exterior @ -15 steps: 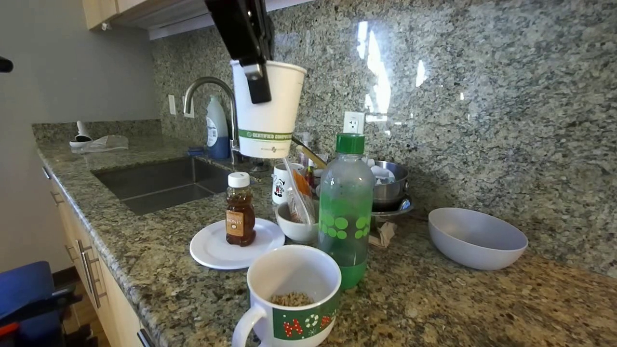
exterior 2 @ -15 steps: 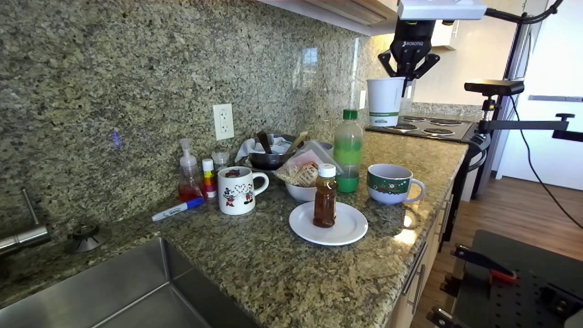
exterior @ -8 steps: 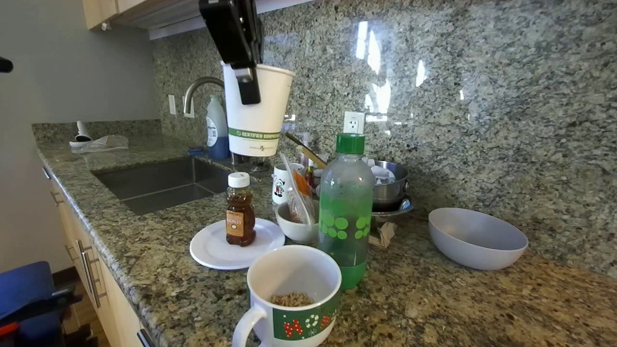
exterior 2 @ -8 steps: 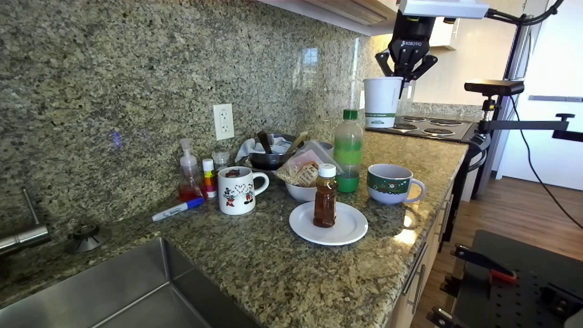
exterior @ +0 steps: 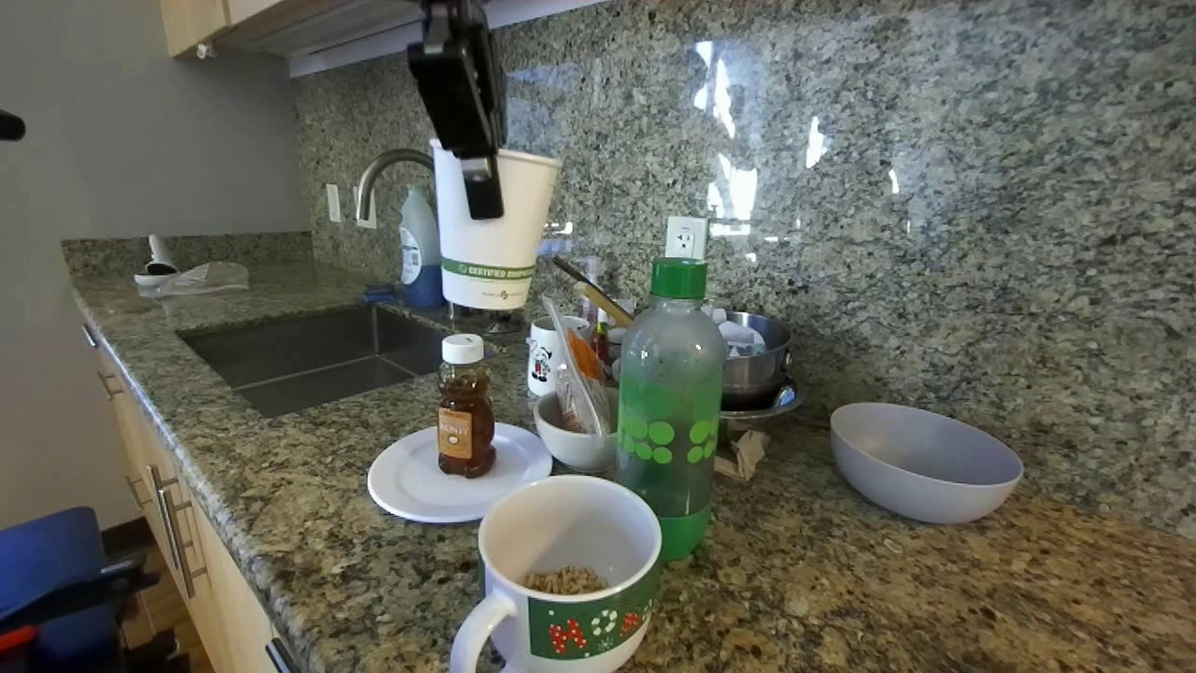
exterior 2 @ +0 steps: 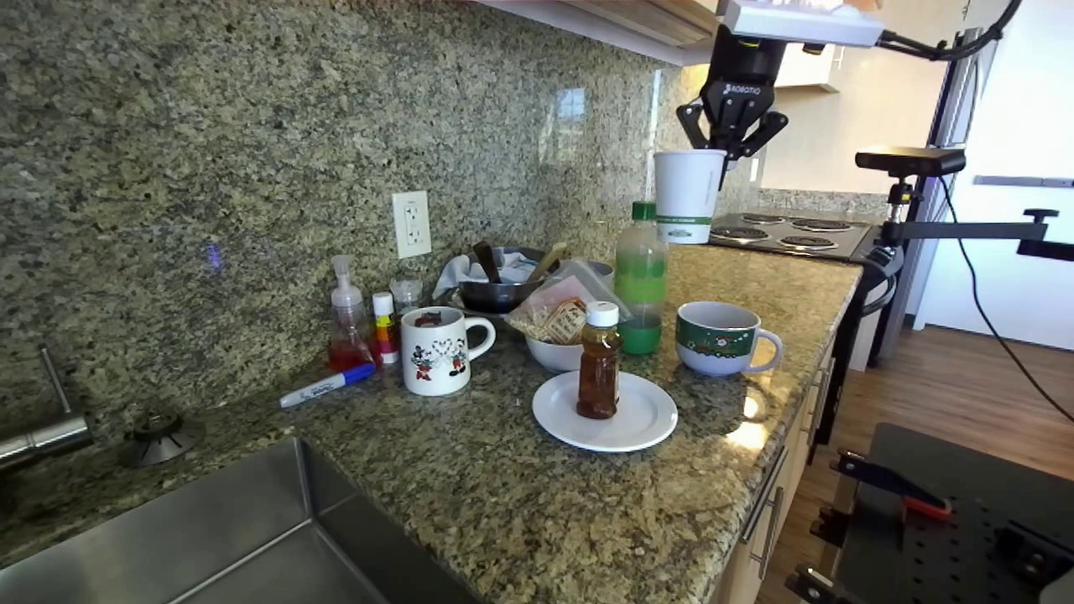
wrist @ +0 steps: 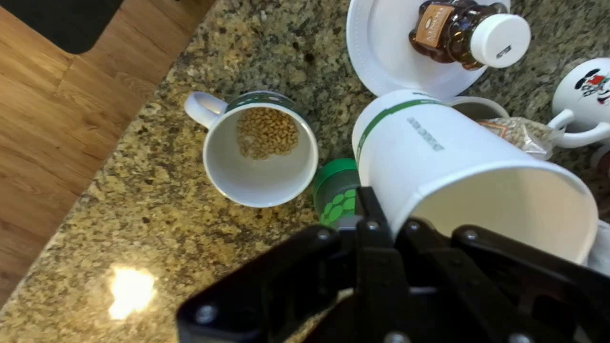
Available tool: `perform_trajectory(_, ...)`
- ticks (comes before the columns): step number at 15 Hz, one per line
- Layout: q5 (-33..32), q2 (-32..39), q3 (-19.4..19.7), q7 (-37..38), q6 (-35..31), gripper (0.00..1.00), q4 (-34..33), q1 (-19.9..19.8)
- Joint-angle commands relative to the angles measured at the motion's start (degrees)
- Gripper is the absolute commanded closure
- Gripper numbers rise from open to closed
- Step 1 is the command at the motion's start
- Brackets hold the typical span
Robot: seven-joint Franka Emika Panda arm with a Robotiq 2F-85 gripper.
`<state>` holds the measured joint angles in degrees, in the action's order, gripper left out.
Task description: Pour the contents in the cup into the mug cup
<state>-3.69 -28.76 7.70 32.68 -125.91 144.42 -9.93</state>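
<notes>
My gripper [wrist: 391,221] is shut on the wall of the white cup [wrist: 429,138] at its rim, one finger outside; the inner fingertip is hidden by the cup. In both exterior views the cup [exterior: 514,234] [exterior 2: 686,197] hangs in the air, nearly upright, its green band near the bottom. The cup's bottom inside is hidden, so I cannot tell its contents. The mug cup [exterior: 589,519] stands on the counter, lower than the cup, with tan grains [wrist: 269,133] inside. It also shows in an exterior view [exterior 2: 713,340]. In the wrist view the mug cup [wrist: 262,183] is left of the cup.
A tall green bottle [exterior: 671,402] stands right beside the mug cup. A honey bottle [exterior: 467,421] stands on a white plate [exterior: 402,477]. A bowl with a bag [exterior: 584,449], a Mickey mug [exterior 2: 436,352], a grey bowl [exterior: 925,467] and a sink [exterior 2: 210,520] are around.
My gripper and the cup have moved to the left in both exterior views and sunk slightly. The cup stays held and nearly upright. The mug cup has not moved.
</notes>
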Motion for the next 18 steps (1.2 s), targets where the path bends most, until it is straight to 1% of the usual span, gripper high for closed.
perform_trajectory(1,6.6,6.2,-1.8,-7.3,-5.2,0.98,-1.7,2.6)
perform_trajectory(5,12.9,13.1,-4.3,-15.0,-8.4,0.98,-5.2,7.8)
perform_trajectory(8,14.8,18.2,-6.7,-18.8,-10.0,0.98,-8.4,10.9)
perform_trajectory(11,15.0,23.1,-8.9,-21.7,-12.4,0.98,-10.8,13.0)
perform_trajectory(14,16.1,27.6,-10.7,-24.5,-16.3,0.98,-11.8,14.7)
perform_trajectory(18,21.0,33.0,-12.7,-29.2,-22.9,0.98,-11.8,15.9)
